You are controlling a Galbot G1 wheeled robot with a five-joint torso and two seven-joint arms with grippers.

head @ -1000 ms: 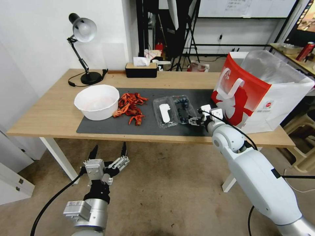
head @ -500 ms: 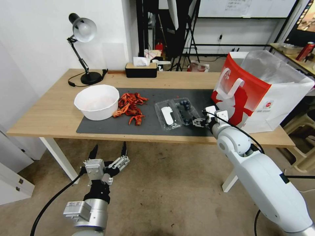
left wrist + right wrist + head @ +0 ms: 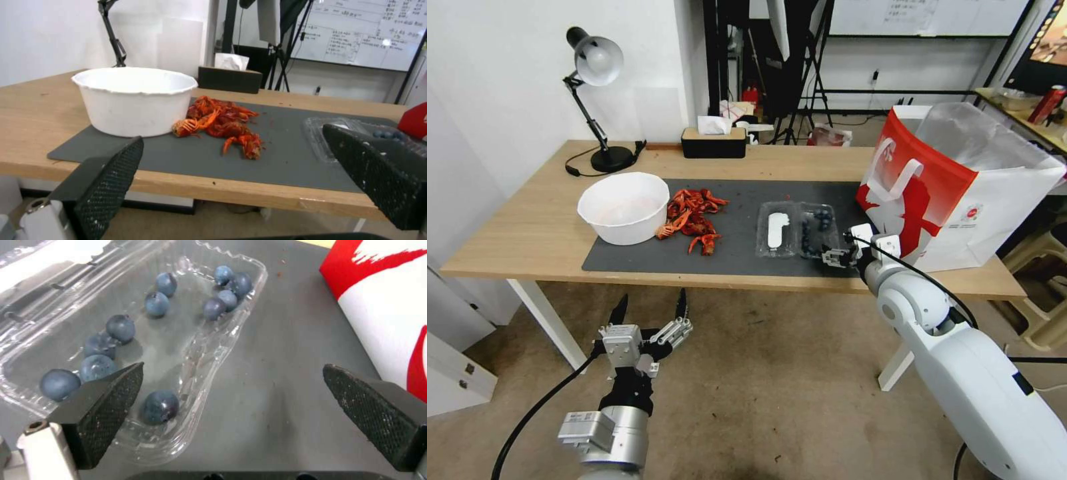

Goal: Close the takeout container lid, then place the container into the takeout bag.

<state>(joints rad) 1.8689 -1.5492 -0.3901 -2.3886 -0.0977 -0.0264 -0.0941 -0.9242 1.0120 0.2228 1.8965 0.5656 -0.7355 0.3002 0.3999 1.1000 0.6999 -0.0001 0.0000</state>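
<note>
Your right end effector (image 3: 835, 257) has pulled back toward the near edge of the surface (image 3: 527, 227), fingers apart and holding nothing, and the container (image 3: 817, 231) has swung round and slid toward the takeout bag (image 3: 954, 193). The takeout container lid (image 3: 776, 230) lies flat open, so closing isn't started. Your left end effector (image 3: 650, 313) is held spread in front of the surface edge

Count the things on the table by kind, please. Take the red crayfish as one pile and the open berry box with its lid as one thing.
bowl: 1
lamp: 1
tissue box: 1
mat: 1
crayfish pile: 1
berry box: 1
bag: 1
Total: 7
</note>
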